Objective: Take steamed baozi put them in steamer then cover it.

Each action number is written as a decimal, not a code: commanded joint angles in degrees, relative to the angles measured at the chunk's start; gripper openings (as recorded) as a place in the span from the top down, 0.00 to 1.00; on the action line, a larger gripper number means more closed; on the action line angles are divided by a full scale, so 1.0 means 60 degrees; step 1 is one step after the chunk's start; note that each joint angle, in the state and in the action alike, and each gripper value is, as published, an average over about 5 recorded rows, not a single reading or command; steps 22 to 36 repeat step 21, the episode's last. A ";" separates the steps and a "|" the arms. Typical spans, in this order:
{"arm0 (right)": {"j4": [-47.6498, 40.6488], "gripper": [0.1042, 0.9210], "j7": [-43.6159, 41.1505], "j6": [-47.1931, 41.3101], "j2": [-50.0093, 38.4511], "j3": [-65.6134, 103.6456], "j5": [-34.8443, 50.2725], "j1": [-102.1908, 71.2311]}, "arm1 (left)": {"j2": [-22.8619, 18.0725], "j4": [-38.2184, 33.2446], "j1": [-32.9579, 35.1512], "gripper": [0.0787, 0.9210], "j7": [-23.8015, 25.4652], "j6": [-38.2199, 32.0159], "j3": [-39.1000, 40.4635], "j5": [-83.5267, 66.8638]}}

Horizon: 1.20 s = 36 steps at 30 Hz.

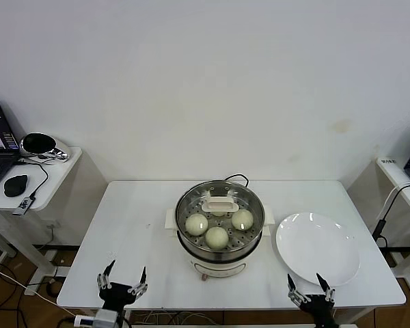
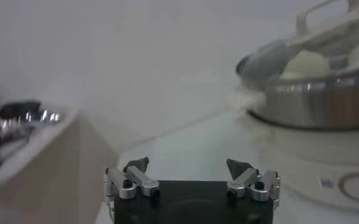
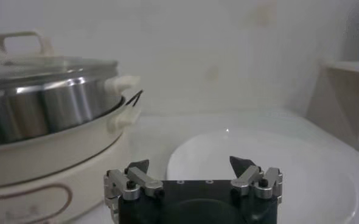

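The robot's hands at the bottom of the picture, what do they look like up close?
Each tool, left and right, has a black block-shaped body with two silver metal linkages fastened by dark screws, ending in pointed black fingertips. In the head view they resemble small dark claws. A white tag-like piece sits below the left one.

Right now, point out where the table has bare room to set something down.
Widest free patch: table top between its left edge and the steamer. A bare strip runs behind the steamer toward the wall. The right side is crowded: the white plate fills it beside the covered steamer. Left gripper and right gripper hang open at the near edge.
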 commanded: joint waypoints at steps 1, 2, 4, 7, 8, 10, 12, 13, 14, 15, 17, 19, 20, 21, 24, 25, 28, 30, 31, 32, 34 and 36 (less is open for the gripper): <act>0.0098 0.12 -0.0163 -0.0105 0.0269 0.0092 -0.0559 -0.0221 | -0.0345 -0.0149 0.0926 0.12 0.0191 -0.0453 -0.0286 -0.0707; 0.0118 0.12 -0.0220 -0.0103 0.0310 0.0126 -0.0623 -0.0218 | -0.0384 -0.0164 0.0919 0.12 0.0207 -0.0471 -0.0248 -0.0737; 0.0149 0.12 -0.0313 -0.0094 0.0363 0.0184 -0.0697 -0.0223 | -0.0413 -0.0214 0.0930 0.12 0.0229 -0.0502 -0.0160 -0.0721; 0.0216 0.12 -0.0343 -0.0111 0.0360 0.0222 -0.0701 -0.0211 | -0.0383 -0.0349 0.1024 0.12 0.0237 -0.0567 -0.0065 -0.0641; 0.0249 0.12 -0.0356 -0.0120 0.0351 0.0244 -0.0688 -0.0197 | -0.0376 -0.0394 0.1059 0.12 0.0240 -0.0587 -0.0056 -0.0624; 0.0313 0.12 -0.0417 -0.0129 0.0331 0.0317 -0.0684 -0.0152 | -0.0373 -0.0434 0.1075 0.12 0.0247 -0.0608 -0.0071 -0.0631; 0.0338 0.12 -0.0492 -0.0141 0.0313 0.0401 -0.0709 -0.0103 | -0.0402 -0.0411 0.0999 0.12 0.0272 -0.0600 -0.0124 -0.0654; 0.0351 0.12 -0.0506 -0.0171 0.0303 0.0434 -0.0725 -0.0090 | -0.0423 -0.0394 0.0944 0.12 0.0292 -0.0591 -0.0164 -0.0669; 0.0362 0.12 -0.0510 -0.0212 0.0287 0.0452 -0.0739 -0.0086 | -0.0440 -0.0386 0.0894 0.12 0.0313 -0.0580 -0.0204 -0.0691; 0.0374 0.12 -0.0500 -0.0248 0.0266 0.0452 -0.0752 -0.0089 | -0.0452 -0.0391 0.0863 0.12 0.0338 -0.0571 -0.0243 -0.0715; 0.0383 0.12 -0.0474 -0.0313 0.0190 0.0420 -0.0799 -0.0089 | -0.0447 -0.0427 0.0856 0.12 0.0364 -0.0559 -0.0297 -0.0772; 0.0369 0.12 -0.0474 -0.0317 0.0111 0.0385 -0.0851 -0.0058 | -0.0420 -0.0464 0.0878 0.12 0.0373 -0.0557 -0.0316 -0.0831; 0.0363 0.12 -0.0475 -0.0316 0.0091 0.0379 -0.0868 -0.0046 | -0.0415 -0.0474 0.0884 0.12 0.0373 -0.0556 -0.0320 -0.0843; 0.0362 0.12 -0.0477 -0.0318 0.0077 0.0377 -0.0874 -0.0035 | -0.0409 -0.0481 0.0887 0.12 0.0373 -0.0556 -0.0320 -0.0855; 0.0362 0.12 -0.0477 -0.0318 0.0077 0.0377 -0.0874 -0.0035 | -0.0409 -0.0481 0.0887 0.12 0.0373 -0.0556 -0.0320 -0.0855; 0.0362 0.12 -0.0477 -0.0318 0.0077 0.0377 -0.0874 -0.0035 | -0.0409 -0.0481 0.0887 0.12 0.0373 -0.0556 -0.0320 -0.0855; 0.0362 0.12 -0.0477 -0.0318 0.0077 0.0377 -0.0874 -0.0035 | -0.0409 -0.0481 0.0887 0.12 0.0373 -0.0556 -0.0320 -0.0855; 0.0362 0.12 -0.0477 -0.0318 0.0077 0.0377 -0.0874 -0.0035 | -0.0409 -0.0481 0.0887 0.12 0.0373 -0.0556 -0.0320 -0.0855; 0.0362 0.12 -0.0477 -0.0318 0.0077 0.0377 -0.0874 -0.0035 | -0.0409 -0.0481 0.0887 0.12 0.0373 -0.0556 -0.0320 -0.0855; 0.0362 0.12 -0.0477 -0.0318 0.0077 0.0377 -0.0874 -0.0035 | -0.0409 -0.0481 0.0887 0.12 0.0373 -0.0556 -0.0320 -0.0855; 0.0362 0.12 -0.0477 -0.0318 0.0077 0.0377 -0.0874 -0.0035 | -0.0409 -0.0481 0.0887 0.12 0.0373 -0.0556 -0.0320 -0.0855; 0.0362 0.12 -0.0477 -0.0318 0.0077 0.0377 -0.0874 -0.0035 | -0.0409 -0.0481 0.0887 0.12 0.0373 -0.0556 -0.0320 -0.0855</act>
